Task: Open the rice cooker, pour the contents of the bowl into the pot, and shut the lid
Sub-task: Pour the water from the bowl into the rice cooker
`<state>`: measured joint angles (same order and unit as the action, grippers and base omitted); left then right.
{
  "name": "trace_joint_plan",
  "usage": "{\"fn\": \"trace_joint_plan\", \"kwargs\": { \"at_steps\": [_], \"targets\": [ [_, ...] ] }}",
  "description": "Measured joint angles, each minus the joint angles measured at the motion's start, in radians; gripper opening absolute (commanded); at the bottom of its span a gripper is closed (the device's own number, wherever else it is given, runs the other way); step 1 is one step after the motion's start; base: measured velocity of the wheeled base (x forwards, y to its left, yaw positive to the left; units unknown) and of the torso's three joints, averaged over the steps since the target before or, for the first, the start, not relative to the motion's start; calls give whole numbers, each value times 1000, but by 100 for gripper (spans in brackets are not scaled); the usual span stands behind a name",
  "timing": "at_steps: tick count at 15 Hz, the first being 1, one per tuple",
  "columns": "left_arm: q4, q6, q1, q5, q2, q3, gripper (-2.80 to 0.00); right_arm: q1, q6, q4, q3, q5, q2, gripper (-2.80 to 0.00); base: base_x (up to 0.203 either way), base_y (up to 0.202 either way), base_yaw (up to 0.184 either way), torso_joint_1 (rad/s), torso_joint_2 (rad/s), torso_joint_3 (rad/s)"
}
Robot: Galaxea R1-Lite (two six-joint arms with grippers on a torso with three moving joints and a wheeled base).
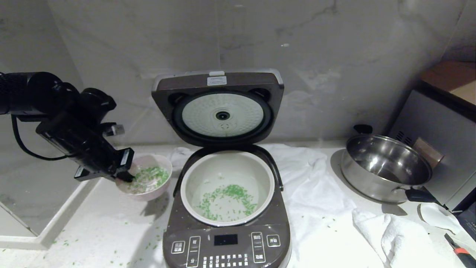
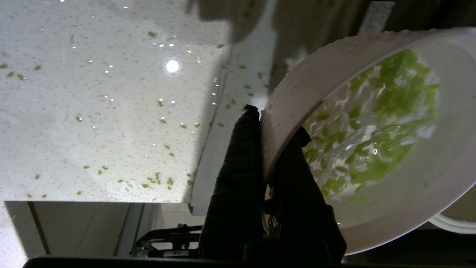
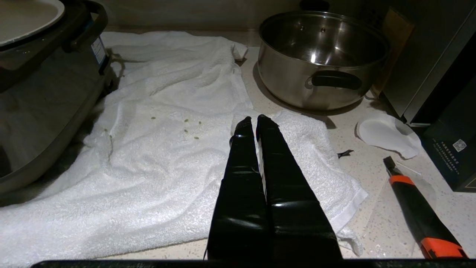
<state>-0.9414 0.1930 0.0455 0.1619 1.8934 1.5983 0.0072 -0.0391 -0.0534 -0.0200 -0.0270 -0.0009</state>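
Head camera looks down on the open rice cooker (image 1: 227, 208); left wrist camera hugs the bowl (image 2: 372, 149); right wrist camera shares the steel pan (image 3: 321, 59).

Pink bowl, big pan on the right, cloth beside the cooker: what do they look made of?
Small pink bowl: glossy, opaque, likely ceramic or melamine. Large shiny pan: mirror-bright with reflections, probably stainless steel, with black handles. White cloth: looped, rumpled pile, looks like cotton terry towel.
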Motion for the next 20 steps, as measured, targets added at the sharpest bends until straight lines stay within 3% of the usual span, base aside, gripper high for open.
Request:
{"fn": "trace_joint_plan", "kwargs": {
  "at_steps": [11, 20],
  "targets": [
    [-79, 97, 190, 0, -40, 90, -280, 0, 0, 0, 0, 0, 0, -280, 0, 0, 0, 0, 0, 0],
    [-73, 254, 340, -1, -9, 87, -280, 0, 0, 0, 0, 0, 0, -280, 0, 0, 0, 0, 0, 0]
  ]
}}
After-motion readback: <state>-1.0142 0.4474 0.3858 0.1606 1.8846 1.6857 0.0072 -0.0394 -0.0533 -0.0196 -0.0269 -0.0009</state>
